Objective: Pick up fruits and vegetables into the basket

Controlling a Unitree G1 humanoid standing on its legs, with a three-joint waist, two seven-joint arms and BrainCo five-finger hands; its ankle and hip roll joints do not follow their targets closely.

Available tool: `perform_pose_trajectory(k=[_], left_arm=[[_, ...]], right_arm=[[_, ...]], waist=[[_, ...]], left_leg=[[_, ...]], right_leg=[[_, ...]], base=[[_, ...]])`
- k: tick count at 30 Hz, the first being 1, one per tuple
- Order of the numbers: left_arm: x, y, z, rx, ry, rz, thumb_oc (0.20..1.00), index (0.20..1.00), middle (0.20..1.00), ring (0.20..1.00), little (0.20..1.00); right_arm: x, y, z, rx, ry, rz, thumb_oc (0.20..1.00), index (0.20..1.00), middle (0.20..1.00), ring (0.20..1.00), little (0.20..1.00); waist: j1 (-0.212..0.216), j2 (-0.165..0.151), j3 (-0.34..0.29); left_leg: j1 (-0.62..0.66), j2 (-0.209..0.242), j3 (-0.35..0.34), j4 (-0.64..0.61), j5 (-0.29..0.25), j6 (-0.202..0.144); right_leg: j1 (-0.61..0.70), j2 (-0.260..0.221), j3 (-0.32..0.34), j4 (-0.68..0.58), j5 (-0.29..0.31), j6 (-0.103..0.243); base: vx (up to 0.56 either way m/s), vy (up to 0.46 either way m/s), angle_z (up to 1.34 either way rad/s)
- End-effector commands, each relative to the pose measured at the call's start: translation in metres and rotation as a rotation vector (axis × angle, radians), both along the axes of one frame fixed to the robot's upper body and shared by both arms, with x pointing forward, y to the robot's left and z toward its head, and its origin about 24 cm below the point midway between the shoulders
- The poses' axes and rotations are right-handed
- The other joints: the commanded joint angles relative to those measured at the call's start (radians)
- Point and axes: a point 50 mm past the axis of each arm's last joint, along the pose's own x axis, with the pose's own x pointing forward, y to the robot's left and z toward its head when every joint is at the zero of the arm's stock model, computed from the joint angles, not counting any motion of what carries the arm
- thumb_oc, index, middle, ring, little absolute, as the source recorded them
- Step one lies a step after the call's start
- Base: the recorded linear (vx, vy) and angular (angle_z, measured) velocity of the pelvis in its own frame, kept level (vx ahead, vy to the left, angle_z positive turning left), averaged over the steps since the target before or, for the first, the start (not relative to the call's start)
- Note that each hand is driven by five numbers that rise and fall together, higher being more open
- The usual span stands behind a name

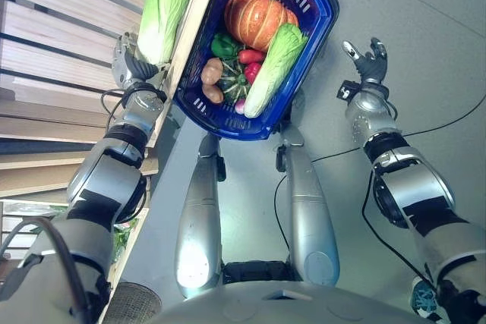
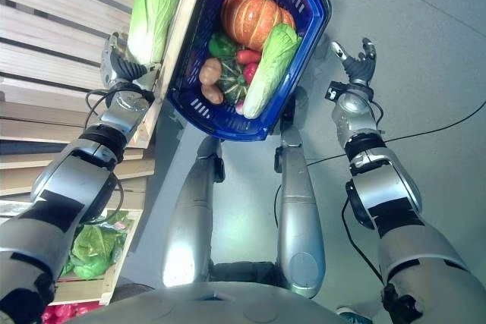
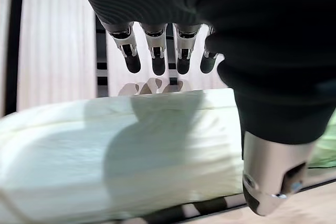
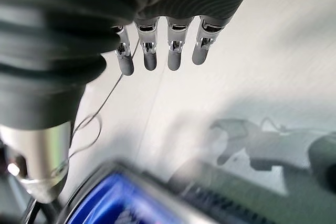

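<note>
A long pale green napa cabbage with crinkled leaves and a white ribbed base (image 1: 162, 14) lies on the slatted pale wooden shelf (image 1: 61, 28) at my left. My left hand (image 1: 130, 64) sits at its lower end, just beside it; in my left wrist view the fingers (image 3: 157, 59) hang straight and spread above the cabbage's smooth, creamy, veined side, the thumb apart, nothing gripped.

The blue plastic basket with a slotted wall (image 1: 315, 17) is held up above the grey floor next to the shelf edge, between my two arms. Inside it a round ribbed orange pumpkin with a green stem (image 1: 257, 19) fills the far end. A second pale green napa cabbage (image 1: 275, 66) lies slantwise along the basket's right side, its white base toward me. Beside these sit a glossy green bell pepper (image 1: 222, 44), a red pepper (image 1: 250, 57), two brown potatoes (image 1: 212, 72) and a small dark green striped squash (image 1: 234, 86), all packed touching.

My right hand (image 1: 367, 61) hovers over the smooth grey floor (image 1: 425, 51), well apart from the basket, fingers (image 4: 173, 51) straight and loosely spread, holding nothing.

No writing or label is readable on anything.
</note>
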Motion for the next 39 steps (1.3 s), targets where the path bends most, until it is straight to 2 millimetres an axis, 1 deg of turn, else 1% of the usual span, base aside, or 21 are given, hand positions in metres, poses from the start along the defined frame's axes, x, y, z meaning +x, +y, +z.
perform_pose_trajectory(k=[1,4,7,10,14,22,23,24,25,26,27,39], left_arm=[[-0.011,0.029,-0.007,0.010,0.068,0.126,1.000,1.000,1.000,1.000,1.000],[-0.014,0.036,-0.011,-0.002,0.113,0.146,1.000,1.000,1.000,1.000,1.000],[-0.015,0.040,-0.014,-0.018,0.155,0.145,1.000,1.000,1.000,1.000,1.000],[-0.017,0.042,-0.020,-0.038,0.215,0.135,1.000,1.000,1.000,1.000,1.000],[-0.019,0.042,-0.027,-0.041,0.295,0.113,1.000,1.000,1.000,1.000,1.000],[-0.017,0.041,-0.027,-0.046,0.334,0.090,1.000,1.000,1.000,1.000,1.000],[-0.017,0.041,-0.027,-0.049,0.337,0.089,0.922,0.922,0.922,0.922,0.922],[-0.017,0.041,-0.027,-0.055,0.344,0.081,0.642,0.642,0.642,0.642,0.642],[-0.017,0.040,-0.028,-0.059,0.348,0.077,0.476,0.476,0.476,0.476,0.476],[-0.017,0.040,-0.028,-0.063,0.353,0.072,0.241,0.241,0.241,0.241,0.241],[-0.016,0.040,-0.028,-0.065,0.354,0.070,0.200,0.200,0.200,0.200,0.200],[-0.016,0.039,-0.029,-0.080,0.372,0.037,0.200,0.200,0.200,0.200,0.200]], right_arm=[[-0.014,-0.032,-0.011,0.024,0.008,-0.109,1.000,1.000,1.000,1.000,1.000],[-0.021,-0.044,-0.019,0.038,0.039,-0.139,1.000,1.000,1.000,1.000,1.000],[-0.024,-0.048,-0.023,0.043,0.054,-0.144,1.000,1.000,1.000,1.000,1.000],[-0.024,-0.049,-0.023,0.035,0.055,-0.136,1.000,1.000,1.000,1.000,1.000],[-0.020,-0.046,-0.017,0.027,0.042,-0.117,1.000,1.000,1.000,1.000,1.000],[-0.013,-0.036,-0.009,0.026,0.017,-0.094,1.000,1.000,1.000,1.000,1.000],[-0.013,-0.036,-0.008,0.027,0.016,-0.092,1.000,1.000,1.000,1.000,1.000],[-0.012,-0.034,-0.008,0.029,0.012,-0.092,1.000,1.000,1.000,1.000,1.000],[-0.012,-0.033,-0.008,0.029,0.011,-0.091,1.000,1.000,1.000,1.000,1.000],[-0.012,-0.033,-0.007,0.030,0.009,-0.091,1.000,1.000,1.000,1.000,1.000],[-0.012,-0.033,-0.007,0.030,0.008,-0.092,1.000,1.000,1.000,1.000,1.000],[-0.010,-0.031,-0.006,0.045,0.013,-0.096,1.000,1.000,1.000,1.000,1.000]], waist=[[-0.026,0.014,-0.038],[-0.031,0.008,-0.038],[-0.035,0.003,-0.038],[-0.037,0.002,-0.038],[-0.038,0.005,-0.038],[-0.037,0.009,-0.038],[-0.037,0.009,-0.038],[-0.037,0.008,-0.038],[-0.037,0.007,-0.038],[-0.037,0.007,-0.038],[-0.037,0.007,-0.038],[-0.036,0.001,-0.038]], left_leg=[[-0.035,-0.041,0.027,0.012,-0.026,0.023],[-0.038,-0.039,0.029,0.017,-0.030,0.025],[-0.040,-0.037,0.032,0.019,-0.034,0.026],[-0.040,-0.037,0.033,0.020,-0.034,0.025],[-0.039,-0.035,0.035,0.016,-0.032,0.023],[-0.041,-0.034,0.036,0.006,-0.030,0.019],[-0.041,-0.033,0.036,0.004,-0.030,0.019],[-0.041,-0.033,0.037,0.000,-0.029,0.019],[-0.042,-0.032,0.037,0.000,-0.029,0.018],[-0.044,-0.032,0.037,0.000,-0.029,0.018],[-0.044,-0.032,0.037,0.000,-0.029,0.018],[-0.043,-0.031,0.038,-0.006,-0.028,0.014]], right_leg=[[0.037,0.061,-0.057,0.030,-0.084,0.032],[0.035,0.061,-0.056,0.032,-0.085,0.032],[0.033,0.062,-0.055,0.033,-0.086,0.032],[0.034,0.062,-0.054,0.031,-0.085,0.033],[0.036,0.060,-0.054,0.026,-0.084,0.033],[0.036,0.058,-0.055,0.012,-0.084,0.034],[0.036,0.057,-0.055,0.010,-0.084,0.034],[0.036,0.058,-0.056,0.007,-0.083,0.035],[0.036,0.058,-0.056,0.005,-0.083,0.035],[0.034,0.058,-0.056,0.004,-0.082,0.035],[0.034,0.058,-0.056,0.004,-0.082,0.035],[0.038,0.057,-0.056,-0.012,-0.075,0.037]], base=[[0.02,0.001,-0.09],[0.01,0.000,-0.02],[0.00,0.000,0.00],[0.00,0.000,0.00],[0.00,0.003,-0.01],[0.00,0.000,0.00],[0.00,0.000,0.00],[0.00,0.000,0.00],[0.00,0.000,0.00],[0.00,0.000,0.00],[0.00,0.000,0.00],[0.00,0.000,0.00]])
